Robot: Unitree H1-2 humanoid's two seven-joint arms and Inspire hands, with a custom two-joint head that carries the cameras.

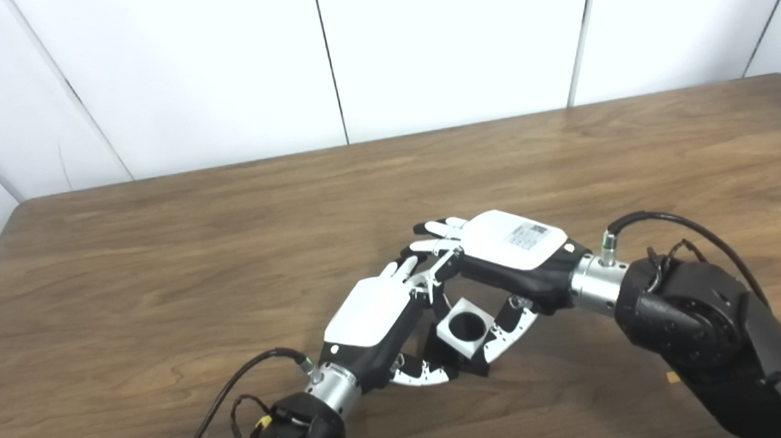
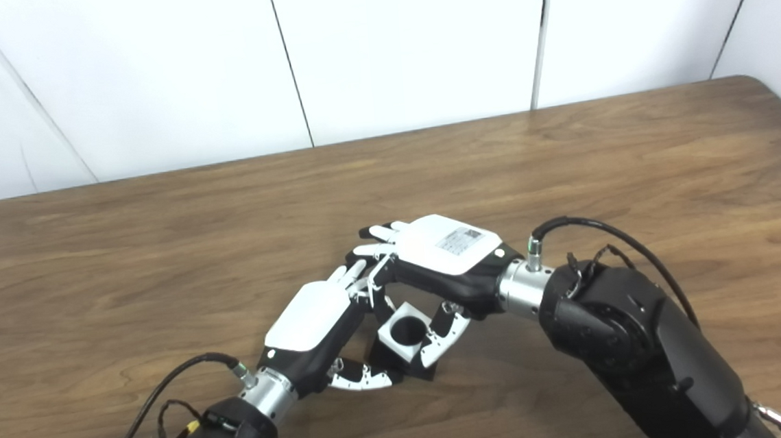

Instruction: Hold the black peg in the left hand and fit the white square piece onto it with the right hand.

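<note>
White square piece (image 1: 465,328) sits low centre of frame, between both hands, round dark hole facing up. Black peg (image 1: 457,364) is mostly hidden: only dark bits show under and beside the piece, shape hard to make out. Left hand (image 1: 370,316) fingers reach out above that dark part, thumb below; grip mostly covered by its back. Right hand (image 1: 513,248) thumb touches the piece's right edge, fingers reach over, clamped on it. Right eye view shows the black base (image 2: 408,369) slightly clearer. Both forearms cut off at bottom.
</note>
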